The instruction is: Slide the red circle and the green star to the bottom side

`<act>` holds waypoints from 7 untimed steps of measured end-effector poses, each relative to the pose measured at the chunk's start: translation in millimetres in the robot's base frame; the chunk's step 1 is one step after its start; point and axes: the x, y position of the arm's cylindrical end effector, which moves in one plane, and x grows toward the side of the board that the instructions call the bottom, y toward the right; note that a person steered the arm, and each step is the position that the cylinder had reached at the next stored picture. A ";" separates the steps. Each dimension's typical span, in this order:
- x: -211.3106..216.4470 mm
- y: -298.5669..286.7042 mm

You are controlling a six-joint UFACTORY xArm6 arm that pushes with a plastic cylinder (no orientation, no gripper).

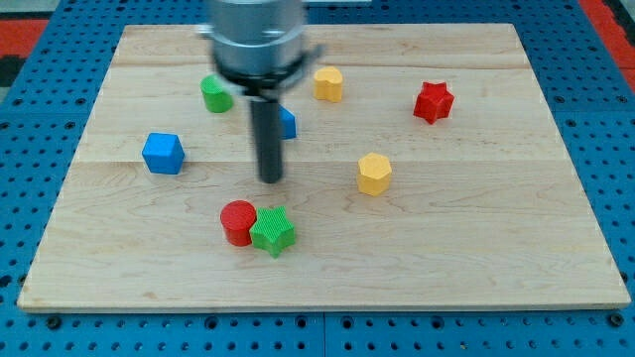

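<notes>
My tip is the bottom end of a dark rod, and it rests on the wooden counter. There is no pincer on this arm, so nothing is spread, pressed together or pinching. The red circle sits below my tip, a bit toward the view's left, near but not touching it. The green star sits right below my tip, also apart from it. The red circle and the green star touch each other, side by side, and both lie near the bottom edge of the counter. A blue cube is off to the view's left of my tip, well apart. A green block is up and to the left, partly hidden by the arm. Another blue block peeks out just behind the rod, so its shape is hard to tell. A yellow block is to the right of my tip. Another yellow block is up and to the right. A red star is farther right and higher up.
</notes>
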 end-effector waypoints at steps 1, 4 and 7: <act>-6.3 -6.7; -6.3 -6.8; 60.3 6.4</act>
